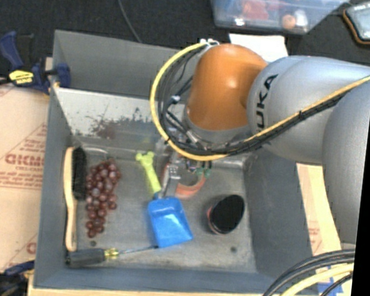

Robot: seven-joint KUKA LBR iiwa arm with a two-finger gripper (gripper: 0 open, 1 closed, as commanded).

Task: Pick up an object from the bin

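Bin [220, 251] first: grey metal, with a handful of loose bits spread over the floor rather than heaped. Down the left side lies a brush [72, 191] with a pale wooden handle and black bristles, and right beside it a bunch of dark red grapes [101, 194]. Along the near edge there's a screwdriver [93, 256] with a black handle, its shaft pointing toward the middle of the bin. Toward the right sits a black round thing [225, 213], well apart from the brush and grapes. In the middle is a blue scoop [170, 223] with a yellow-green handle running up and to the left from it. Just right of that handle there's an orange-red ring [192, 186], partly tucked under the robot's wrist. The arm [309, 105] comes in from the right, its orange cover [222, 85] and a loop of cables hanging over the back half of the bin. The gripper [169, 187] pokes straight down from under that. Whether it's spread wide or pinched together I honestly can't tell from up here, and I can't see anything clamped in it. Its tip sits over the top edge of the blue scoop, right about where the handle meets the blue part, with the ring just beside it on the right. Can't say if it's actually touching the scoop or just above it.
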